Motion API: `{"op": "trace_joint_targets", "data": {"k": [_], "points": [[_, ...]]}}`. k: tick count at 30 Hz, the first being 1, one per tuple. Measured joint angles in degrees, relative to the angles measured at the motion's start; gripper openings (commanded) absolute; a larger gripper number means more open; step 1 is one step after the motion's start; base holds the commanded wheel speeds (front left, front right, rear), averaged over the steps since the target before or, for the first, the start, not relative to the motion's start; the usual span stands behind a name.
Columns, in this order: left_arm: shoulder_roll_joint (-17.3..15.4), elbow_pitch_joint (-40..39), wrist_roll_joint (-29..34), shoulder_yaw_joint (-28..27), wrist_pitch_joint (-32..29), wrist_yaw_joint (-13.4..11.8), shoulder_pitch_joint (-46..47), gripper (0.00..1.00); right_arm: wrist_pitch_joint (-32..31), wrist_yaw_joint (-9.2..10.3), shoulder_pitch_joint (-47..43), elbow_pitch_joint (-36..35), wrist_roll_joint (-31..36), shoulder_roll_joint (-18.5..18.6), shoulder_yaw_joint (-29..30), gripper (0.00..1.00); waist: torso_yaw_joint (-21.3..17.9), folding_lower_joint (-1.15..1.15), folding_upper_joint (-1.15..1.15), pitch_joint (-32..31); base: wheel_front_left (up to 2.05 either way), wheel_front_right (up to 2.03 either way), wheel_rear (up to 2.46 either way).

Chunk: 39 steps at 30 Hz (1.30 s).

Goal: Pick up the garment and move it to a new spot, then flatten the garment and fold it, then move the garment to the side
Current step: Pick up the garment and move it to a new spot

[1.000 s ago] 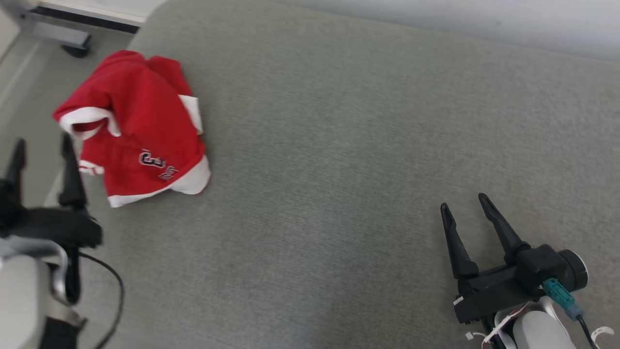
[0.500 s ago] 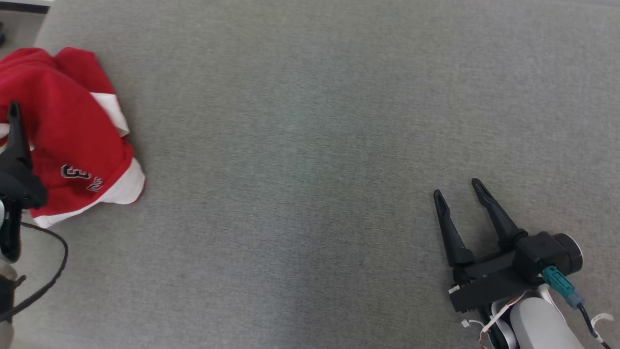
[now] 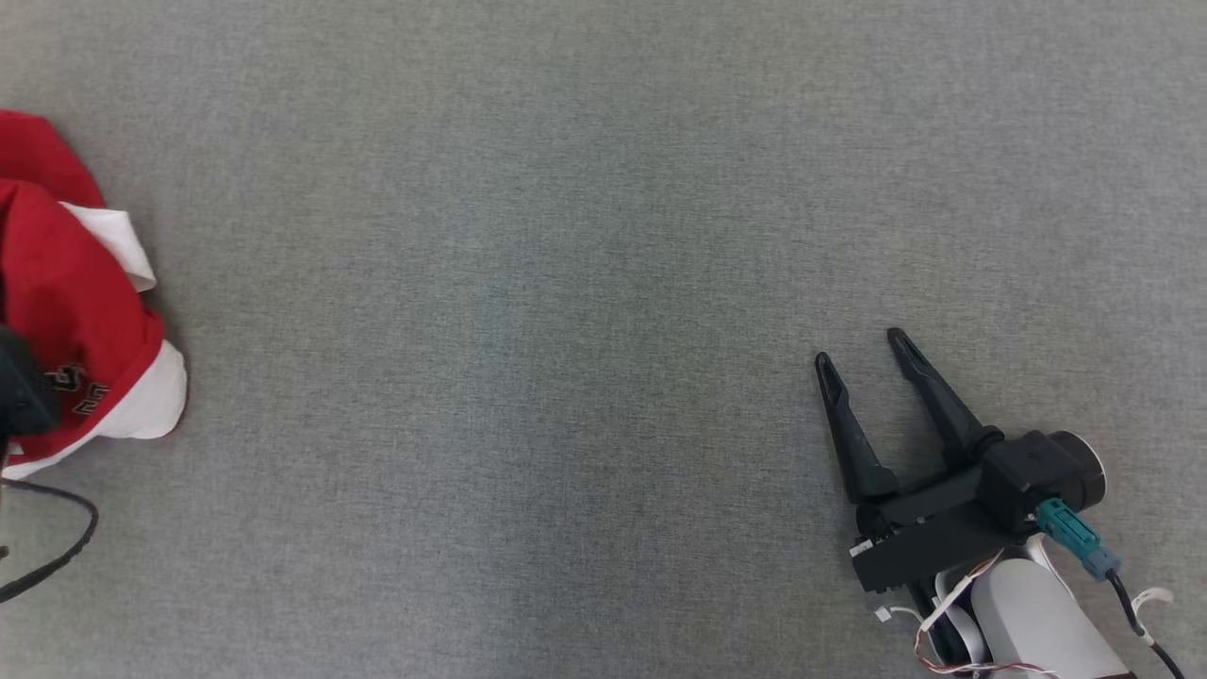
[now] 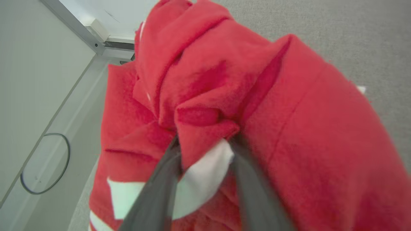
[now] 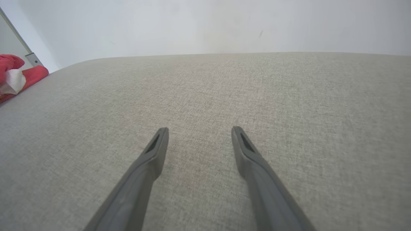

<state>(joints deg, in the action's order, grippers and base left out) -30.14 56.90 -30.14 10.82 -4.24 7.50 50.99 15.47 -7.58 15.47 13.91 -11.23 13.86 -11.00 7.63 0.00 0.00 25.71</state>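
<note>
The garment (image 3: pixel 80 311) is a crumpled red piece with white trim and dark numbers, lying at the left edge of the head view on the grey surface. In the left wrist view the garment (image 4: pixel 289 128) is very close. My left gripper (image 4: pixel 203 141) has its two dark fingers (image 4: pixel 154 192) pressed in on a bunched red and white fold, still closing on it. Part of that gripper's dark body (image 3: pixel 19 391) overlaps the garment in the head view. My right gripper (image 3: pixel 860 347) hovers open low on the right, far from the garment (image 5: pixel 14 77), nothing between its fingers (image 5: pixel 154 150).
A grey fabric surface (image 3: pixel 566 283) spreads wide between the two arms. A pale wall (image 5: pixel 205 25) stands behind its far edge. Left of the garment the surface ends at a floor with a cable loop (image 4: pixel 45 163) and a metal rail (image 4: pixel 93 38). My arm's black cable (image 3: pixel 57 556) hangs nearby.
The head camera has swung, so the garment now sits at the left edge. My left gripper has gone onto the garment and narrowed around a fold. The right gripper stays open.
</note>
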Motion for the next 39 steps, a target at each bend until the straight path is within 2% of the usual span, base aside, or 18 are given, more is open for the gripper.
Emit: {"op": "trace_joint_targets", "data": {"k": [3, 8, 16, 24, 31, 39], "points": [[-0.6, 0.2, 0.2, 0.8, 2.0, 0.0, 0.4, 0.0, 0.0, 0.0, 0.1, 0.5, -0.3, -0.5, 0.1, 1.0, -0.5, 0.0, 0.0, -0.4, 0.0, 0.0, 0.0], [-2.1, -1.6, 3.3, 3.2, 8.7, 0.0, 4.1, 0.0, -0.2, 0.01, -0.6, 2.1, -0.7, -1.6, 0.4, 1.0, -0.7, 0.0, 0.01, -2.6, 0.0, 0.0, 0.0], [0.1, -8.7, 2.2, 9.8, 15.2, 0.0, 7.0, 0.0, -0.3, 0.01, -2.6, 4.3, -2.1, -4.6, 0.0, 1.0, -1.2, 0.0, 0.01, -8.4, 0.0, 0.0, 0.0], [5.9, -13.8, -1.8, 15.0, 18.3, 0.0, 5.5, 0.0, -0.3, 0.01, -3.8, 5.3, -2.8, -6.9, 0.1, 1.0, -3.4, -0.01, 0.0, -14.3, 0.0, 0.0, 0.0], [13.7, -17.4, -4.4, 18.1, 19.2, 0.0, 0.0, 0.0, -0.3, 0.01, -6.1, 5.5, -2.9, -8.1, 2.3, 1.0, -7.2, -0.01, 0.0, -17.6, 0.0, 0.0, 0.0], [21.6, -23.2, -4.3, 19.9, 19.3, 0.0, -6.4, 0.0, -0.3, 0.01, -8.3, 5.4, -2.9, -9.0, 4.6, 1.0, -12.0, -0.01, 0.0, -20.2, 0.0, 0.0, 0.0]]}}
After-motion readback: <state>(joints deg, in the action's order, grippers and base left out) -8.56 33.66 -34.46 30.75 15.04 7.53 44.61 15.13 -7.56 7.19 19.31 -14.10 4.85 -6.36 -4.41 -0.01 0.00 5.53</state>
